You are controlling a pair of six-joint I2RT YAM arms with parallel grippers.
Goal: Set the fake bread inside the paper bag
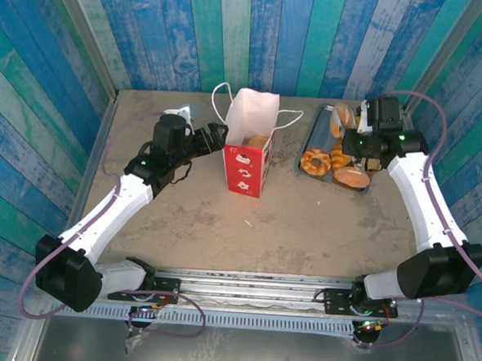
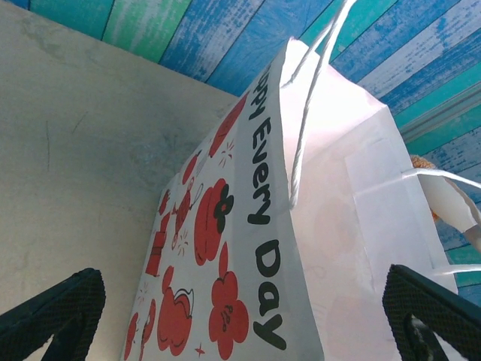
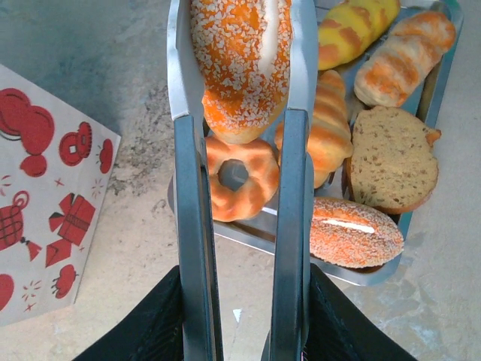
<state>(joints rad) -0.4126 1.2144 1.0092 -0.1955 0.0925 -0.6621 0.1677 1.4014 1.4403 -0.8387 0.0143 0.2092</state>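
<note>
Closest to us, the right claw [image 3: 240, 331] is clamped on the tongs [image 3: 188, 226]. Its black fingers [image 3: 150, 323] press the two metal arms from outside, and their bases are cut off by the frame's bottom edge. Farther along, toward 12 o'clock in the right wrist view, the tong blades pinch a sugared bun [image 3: 240, 60] whose far end runs out of frame. The rest of the fake bread [image 3: 391, 158] lies on the tray [image 1: 308, 141], partly hidden behind the tongs, so we cannot count it surely.

In the top view the paper bag [image 1: 246, 160] stands upright in the middle of the table [image 1: 303, 233], with the tray at its 3 o'clock and apart from it. The left claw [image 1: 217, 133] is at the bag's 9 o'clock, jaws spread wide and holding nothing. In the left wrist view its fingertips [image 2: 52, 308] are cropped at the bottom corners and the bag's printed side rises between them. We cannot tell whether either pad touches the paper. Something tan [image 1: 257, 141] sits in the bag's open mouth, too small to name. Farthest off stands the blue plank wall [image 1: 258, 34].
</note>
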